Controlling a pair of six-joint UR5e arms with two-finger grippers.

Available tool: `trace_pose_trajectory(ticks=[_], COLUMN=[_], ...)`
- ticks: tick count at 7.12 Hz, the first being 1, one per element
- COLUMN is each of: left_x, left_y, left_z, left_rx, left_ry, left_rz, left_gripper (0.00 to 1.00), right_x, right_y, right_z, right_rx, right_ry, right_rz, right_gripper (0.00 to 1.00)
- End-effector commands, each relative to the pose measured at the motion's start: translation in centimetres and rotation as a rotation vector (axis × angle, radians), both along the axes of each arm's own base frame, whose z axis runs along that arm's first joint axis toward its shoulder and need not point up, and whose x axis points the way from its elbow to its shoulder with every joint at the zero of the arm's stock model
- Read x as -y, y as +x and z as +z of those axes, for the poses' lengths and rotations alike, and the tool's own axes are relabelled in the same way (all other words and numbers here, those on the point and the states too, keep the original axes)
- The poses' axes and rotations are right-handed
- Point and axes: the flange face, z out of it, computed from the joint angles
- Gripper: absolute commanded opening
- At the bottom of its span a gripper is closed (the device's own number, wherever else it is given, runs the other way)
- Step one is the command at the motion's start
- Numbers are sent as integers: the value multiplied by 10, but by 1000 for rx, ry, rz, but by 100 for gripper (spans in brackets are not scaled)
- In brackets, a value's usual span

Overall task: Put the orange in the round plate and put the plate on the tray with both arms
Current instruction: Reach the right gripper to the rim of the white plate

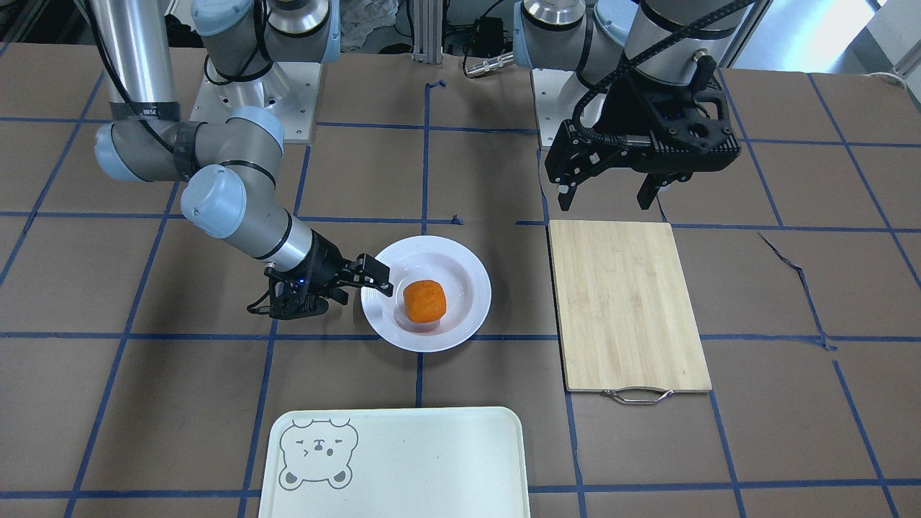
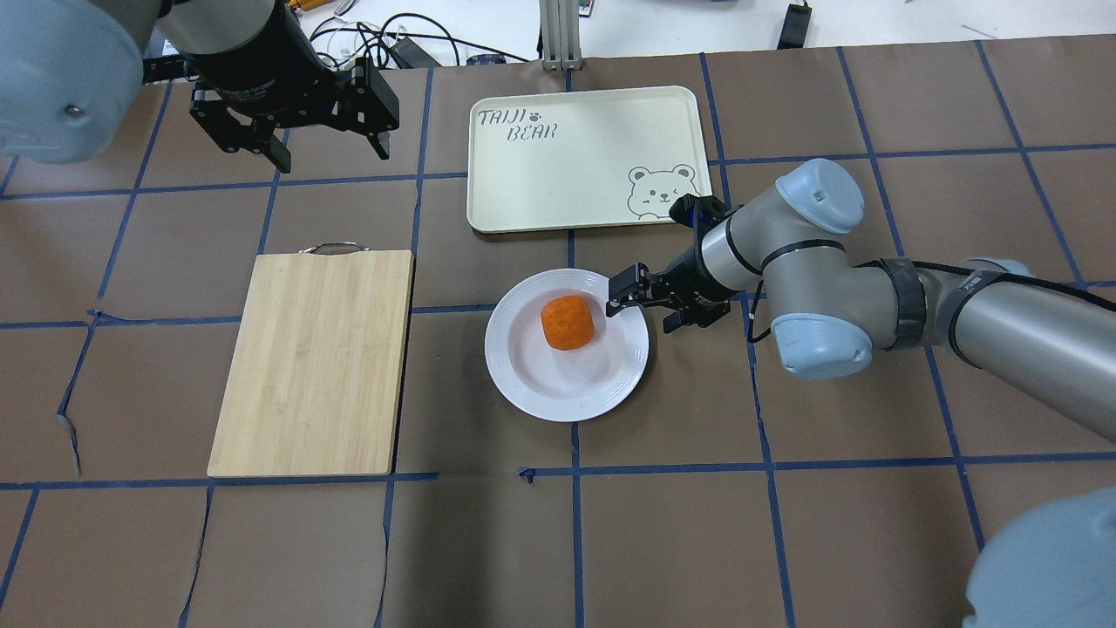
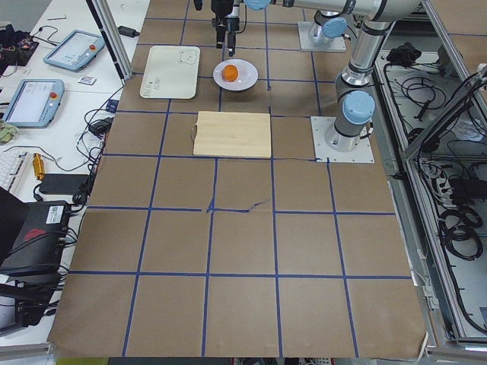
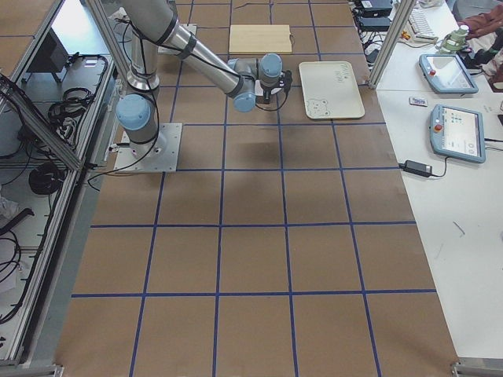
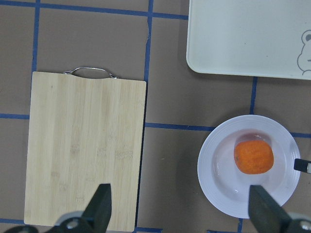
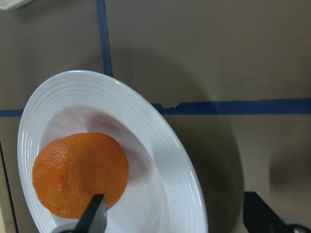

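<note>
Left end effector point(image 2: 331, 153) hangs released and empty over the worktop, likely standing by. Below it lies a pale bamboo cutting board point(image 2: 314, 362) with a metal handle. The cream rectangular tray point(image 2: 558, 174), lettered "TAIJI BEAR", lies just beyond the glossy white round plate point(image 2: 558, 384), which holds the lumpy orange fruit point(image 2: 568, 322) at its centre. Right end effector point(image 2: 643, 307) straddles the plate's rim, unclenched, probably to grip it for lifting.

Your table point(image 2: 785, 541) is covered in brown paper with a blue tape grid. Three things sit straight on it: a white plate point(image 2: 514, 366) around the middle, a cream tray point(image 2: 567, 183) just past it near your edge, and a bamboo cutting board point(image 2: 314, 366) toward the robot's left end, metal handle pointing at your edge.
</note>
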Motion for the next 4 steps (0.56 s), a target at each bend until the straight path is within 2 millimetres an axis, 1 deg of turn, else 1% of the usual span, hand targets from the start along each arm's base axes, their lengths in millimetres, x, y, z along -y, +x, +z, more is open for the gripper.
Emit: trace_pose_trajectory(ticks=[1,2,3,4], left_x=[-1,-1,-1,0], left_y=[2,2,2,2], left_z=[1,0,0,0], left_rx=[1,-2,-1,-1], left_ry=[0,0,0,-2], left_rz=[3,3,3,3], left_gripper=[100,100,100,100], right_x=[-14,-18,-18,-24], right_y=[5,11,18,19], right_z=[-11,-20,-16,-25], right_rx=[4,68,81,85], right_ry=[14,36,-4,-15], right_rz=[-16,-13,2,6], right_gripper=[99,100,99,96])
